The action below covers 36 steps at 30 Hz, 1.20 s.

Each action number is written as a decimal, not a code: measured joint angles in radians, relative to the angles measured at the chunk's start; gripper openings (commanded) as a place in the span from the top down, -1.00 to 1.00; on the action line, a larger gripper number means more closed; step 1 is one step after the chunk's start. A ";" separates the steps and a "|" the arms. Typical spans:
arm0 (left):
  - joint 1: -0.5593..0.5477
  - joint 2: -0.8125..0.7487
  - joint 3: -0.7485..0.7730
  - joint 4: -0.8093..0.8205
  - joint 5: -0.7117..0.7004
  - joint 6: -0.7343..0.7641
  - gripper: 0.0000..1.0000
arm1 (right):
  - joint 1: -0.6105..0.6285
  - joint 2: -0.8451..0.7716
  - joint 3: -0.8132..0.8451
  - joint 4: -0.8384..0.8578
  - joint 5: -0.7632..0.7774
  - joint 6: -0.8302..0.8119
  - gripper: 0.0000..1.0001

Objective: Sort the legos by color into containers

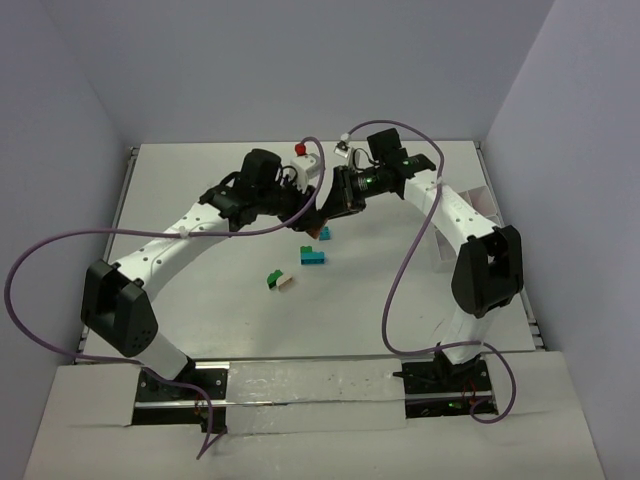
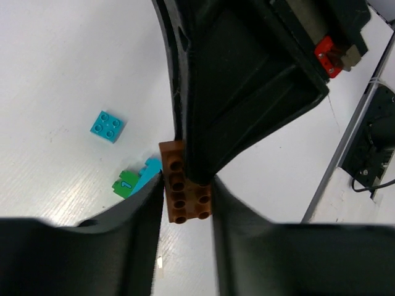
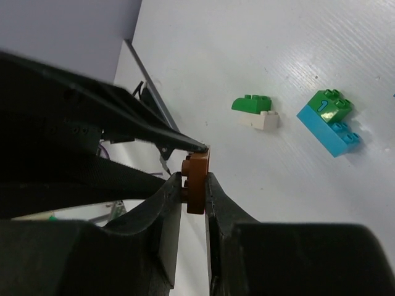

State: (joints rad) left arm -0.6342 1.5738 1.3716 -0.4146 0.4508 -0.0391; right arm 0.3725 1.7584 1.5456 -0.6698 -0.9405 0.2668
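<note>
A brown lego (image 2: 185, 197) hangs in the air over the middle of the table, gripped from both sides. My left gripper (image 2: 187, 206) has its fingers against the brick's two long sides. My right gripper (image 3: 195, 191) is shut on the same brown lego (image 3: 196, 182) across its studded face and underside. In the top view the two grippers meet nose to nose, left gripper (image 1: 303, 205) and right gripper (image 1: 330, 198). On the table lie a green-on-teal stack (image 3: 330, 120), a green-on-white pair (image 3: 256, 111) and a single teal lego (image 2: 106, 126). A white container (image 1: 487, 203) shows partly behind the right arm.
Both arms arch over the centre of the table, with purple cables looping beside them. The loose legos lie just in front of the grippers: teal (image 1: 313, 256), green and white (image 1: 280, 280). Walls close the table at the back and on both sides.
</note>
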 measured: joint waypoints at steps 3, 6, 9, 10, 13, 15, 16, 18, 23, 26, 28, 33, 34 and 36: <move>0.000 -0.002 0.000 0.005 -0.011 -0.001 -0.98 | -0.003 0.000 0.006 -0.019 0.019 -0.024 1.00; 0.004 -0.011 -0.001 0.006 -0.038 0.003 -0.98 | -0.025 -0.004 0.011 -0.053 0.064 -0.061 1.00; 0.018 -0.030 -0.008 0.009 -0.064 0.002 -0.98 | -0.107 -0.027 0.012 -0.091 0.153 -0.108 1.00; 0.025 -0.038 -0.011 0.010 -0.072 0.000 -0.98 | -0.146 -0.040 0.012 -0.100 0.194 -0.126 1.00; 0.051 -0.051 -0.016 0.012 -0.095 -0.001 -0.98 | -0.272 -0.082 0.022 -0.128 0.350 -0.204 1.00; 0.063 -0.051 -0.016 0.012 -0.110 -0.002 -0.99 | -0.346 -0.108 0.036 -0.141 0.476 -0.262 1.00; 0.065 -0.049 -0.016 0.012 -0.115 -0.003 -0.99 | -0.369 -0.117 0.044 -0.145 0.544 -0.292 1.00; 0.064 -0.043 -0.016 0.013 -0.121 -0.006 -0.99 | -0.398 -0.128 0.059 -0.152 0.655 -0.348 1.00; 0.064 -0.009 -0.015 0.012 -0.126 -0.014 -0.98 | -0.426 -0.123 0.073 -0.171 0.834 -0.440 1.00; 0.064 0.012 -0.015 0.011 -0.131 -0.019 -0.99 | -0.428 -0.096 0.090 -0.182 0.910 -0.472 1.00; 0.064 0.017 -0.015 0.007 -0.134 -0.021 -0.98 | -0.428 -0.067 0.098 -0.181 0.944 -0.487 1.00; 0.064 0.017 -0.015 0.007 -0.138 -0.021 -0.99 | -0.432 -0.004 0.098 -0.189 0.969 -0.505 1.00; 0.064 0.017 -0.015 0.008 -0.139 -0.021 -0.99 | -0.432 0.004 0.098 -0.191 0.970 -0.507 1.00; 0.064 0.017 -0.015 0.009 -0.141 -0.021 -0.99 | -0.432 0.017 0.098 -0.194 0.968 -0.511 1.00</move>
State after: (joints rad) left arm -0.5697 1.5909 1.3563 -0.4060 0.3099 -0.0598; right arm -0.0597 1.7749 1.6440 -0.8634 0.0273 -0.2440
